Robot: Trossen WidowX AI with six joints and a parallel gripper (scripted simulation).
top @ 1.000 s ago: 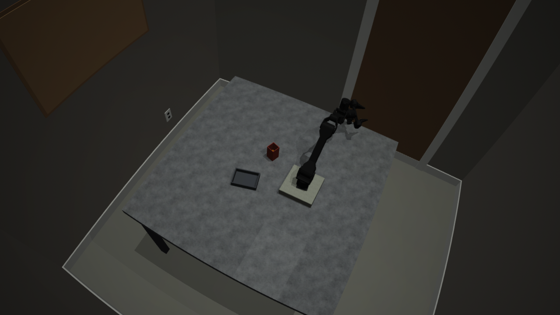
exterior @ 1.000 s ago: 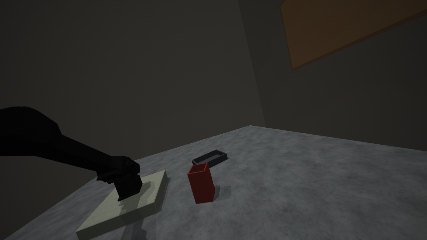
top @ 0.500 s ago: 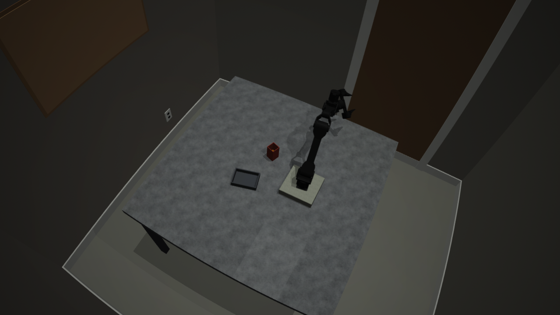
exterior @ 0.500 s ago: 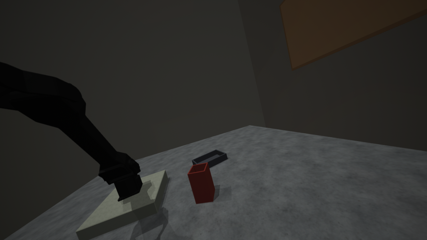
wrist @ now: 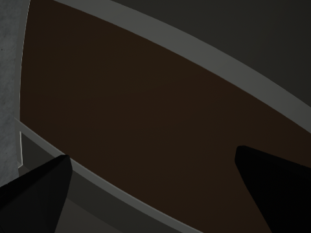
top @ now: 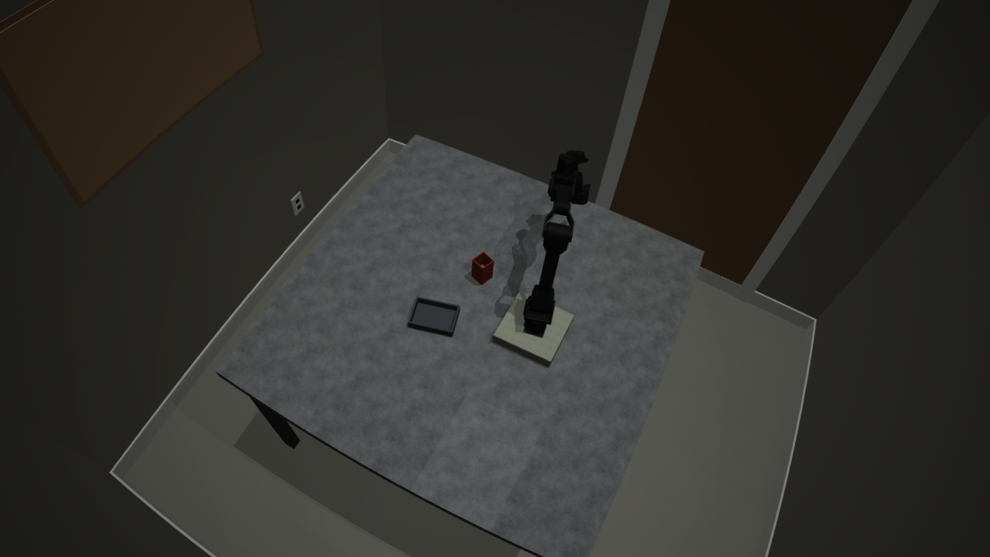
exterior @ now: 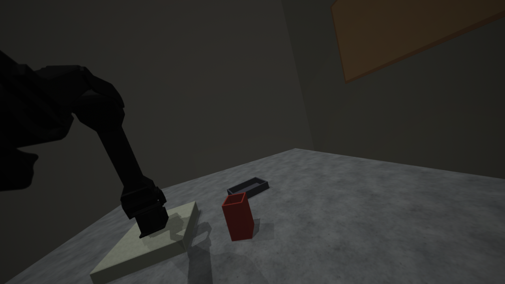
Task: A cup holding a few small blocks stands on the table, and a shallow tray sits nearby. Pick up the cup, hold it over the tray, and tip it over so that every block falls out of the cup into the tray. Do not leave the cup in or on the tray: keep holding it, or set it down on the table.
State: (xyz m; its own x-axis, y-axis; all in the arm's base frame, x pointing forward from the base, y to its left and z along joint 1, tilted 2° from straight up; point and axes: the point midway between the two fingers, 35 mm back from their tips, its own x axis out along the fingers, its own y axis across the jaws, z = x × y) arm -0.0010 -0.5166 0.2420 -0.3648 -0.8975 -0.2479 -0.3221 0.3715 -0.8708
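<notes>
Red cup (top: 482,269) (exterior: 239,219) upright on table, well apart from wide-spread end effector (top: 587,174) (wrist: 155,160)

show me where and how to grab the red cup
Probably grip the red cup by two opposite side walls, below the rim, coming in level from the side: it stands upright, its walls are flat, and its open top should stay unblocked for tipping.
</notes>
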